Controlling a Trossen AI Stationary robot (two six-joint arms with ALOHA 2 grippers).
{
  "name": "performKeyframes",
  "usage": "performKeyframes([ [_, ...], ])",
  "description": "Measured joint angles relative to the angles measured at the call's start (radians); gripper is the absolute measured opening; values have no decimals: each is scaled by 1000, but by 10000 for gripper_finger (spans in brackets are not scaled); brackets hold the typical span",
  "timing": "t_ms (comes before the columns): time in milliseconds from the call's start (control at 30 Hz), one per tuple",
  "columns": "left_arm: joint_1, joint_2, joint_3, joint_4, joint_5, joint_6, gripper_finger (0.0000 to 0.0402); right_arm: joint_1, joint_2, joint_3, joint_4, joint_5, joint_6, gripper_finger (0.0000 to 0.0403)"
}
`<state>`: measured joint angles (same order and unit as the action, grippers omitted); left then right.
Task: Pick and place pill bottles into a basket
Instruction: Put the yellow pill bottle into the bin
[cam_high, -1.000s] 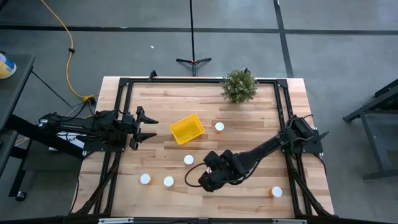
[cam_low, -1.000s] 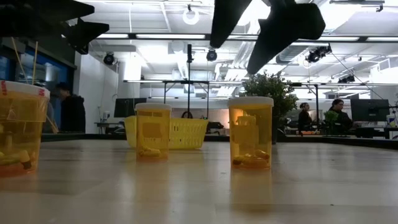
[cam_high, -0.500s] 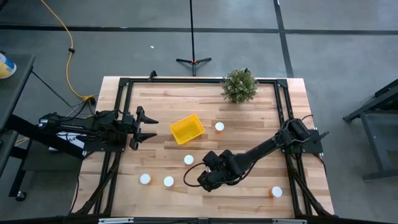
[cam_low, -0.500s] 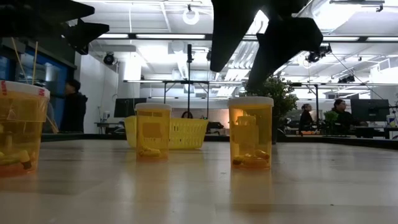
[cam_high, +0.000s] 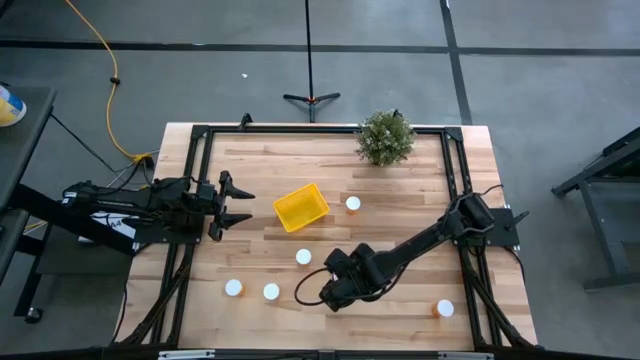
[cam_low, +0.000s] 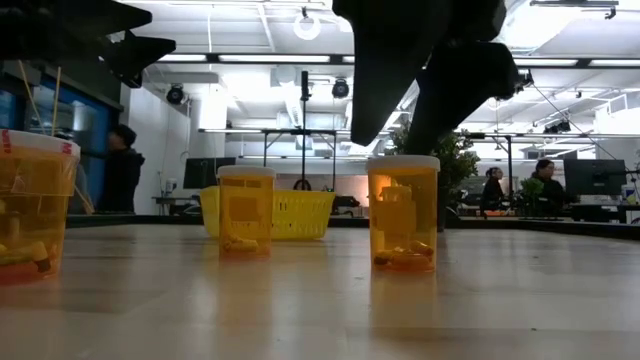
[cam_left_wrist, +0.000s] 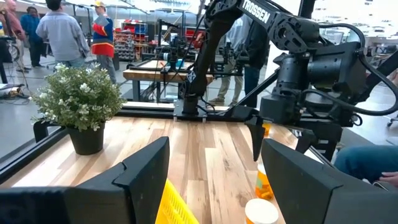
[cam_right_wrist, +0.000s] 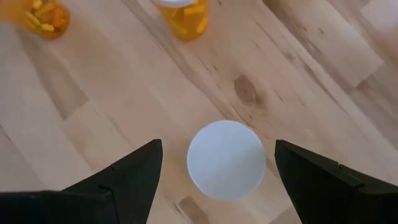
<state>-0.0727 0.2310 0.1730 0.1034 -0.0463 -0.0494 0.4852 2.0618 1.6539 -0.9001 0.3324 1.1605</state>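
While right gripper (cam_high: 330, 293) hung fingers spread wide, pointing down at surface (cam_high: 400, 200), one pill bottle (cam_right_wrist: 226, 160) stood directly beneath it, white cap between fingertips (cam_right_wrist: 134, 174), untouched. Two more bottles (cam_high: 271, 291) beyond gripper, toward left arm's side; another (cam_high: 303, 257) near, toward basket (cam_high: 300, 207). Left gripper (cam_high: 238, 203) waited open at surface edge, just beside yellow basket

Basket (cam_high: 301, 207) sits mid-table (cam_high: 400, 190), potted plant (cam_high: 385, 137) at the far edge. Pill bottles: one (cam_high: 353, 204) right of the basket, one (cam_high: 303, 257) in front of it, two (cam_high: 233, 288) (cam_high: 271, 292) front-left, one (cam_high: 445, 309) front-right. Right gripper (cam_high: 322, 296) hangs over a bottle (cam_right_wrist: 226, 160); left gripper (cam_high: 243, 205) left of the basket.
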Motion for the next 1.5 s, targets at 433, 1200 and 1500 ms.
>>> performKeyframes([
  [433, 0, 0, 0, -1, 0, 0, 289, 0, 26, 0, 0, -3, -40, 302],
  [1200, 0, 0, 0, -1, 1, 0, 289, 117, 27, 0, -14, 371, -38, 302],
  [1500, 0, 0, 0, -2, 1, 0, 289, 193, 33, 0, 80, 486, -82, 302],
])
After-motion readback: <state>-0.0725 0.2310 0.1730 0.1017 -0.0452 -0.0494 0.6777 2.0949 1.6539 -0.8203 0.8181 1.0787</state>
